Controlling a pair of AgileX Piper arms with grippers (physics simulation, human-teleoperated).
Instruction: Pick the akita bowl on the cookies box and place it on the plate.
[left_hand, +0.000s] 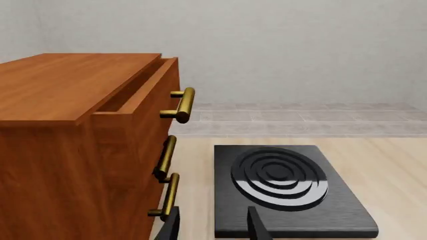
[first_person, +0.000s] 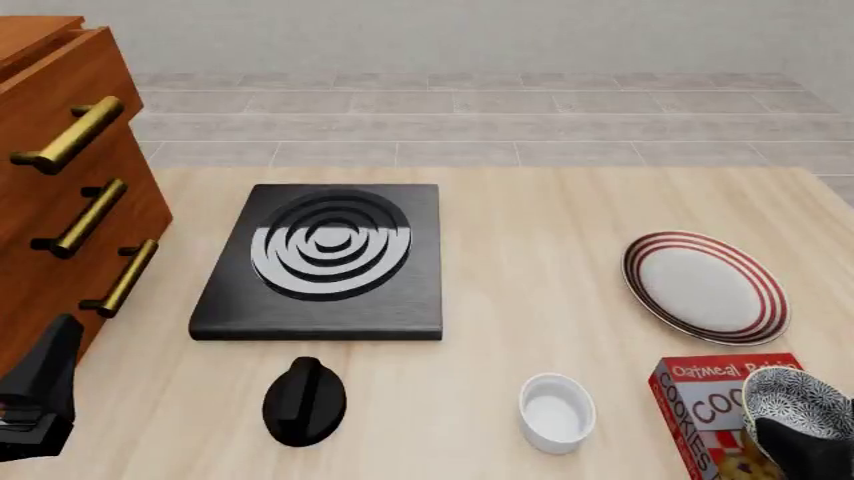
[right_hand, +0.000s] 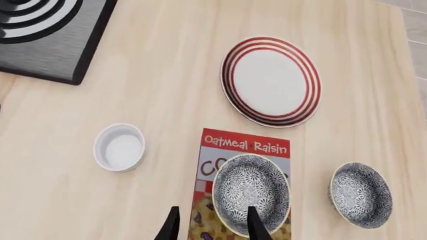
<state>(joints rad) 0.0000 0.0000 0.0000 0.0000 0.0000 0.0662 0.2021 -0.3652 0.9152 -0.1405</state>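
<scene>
The akita bowl (right_hand: 251, 192) sat upright on the cookies box (right_hand: 245, 145), covering the middle and lower part of its red face, with the "Oatmeal Raisin" line still showing beyond it. The plate (right_hand: 271, 80) lay flat on the table (right_hand: 173, 100) just beyond the far end of the cookies box, apart from it. A white ramekin (right_hand: 119, 146) stood on the table to the left of the cookies box, and a 2nd speckled bowl (right_hand: 361, 194) rested on the table to the box's right. The right gripper (right_hand: 212, 227) hovered above the near edge of the akita bowl with its jaws apart, gripping nothing. The left gripper (left_hand: 215, 227) was well away from the cookies box, near the black stove (left_hand: 293, 190) and wooden drawer cabinet (left_hand: 73, 150), its jaws also apart and empty. A black knob (first_person: 304, 400) lay near the stove
</scene>
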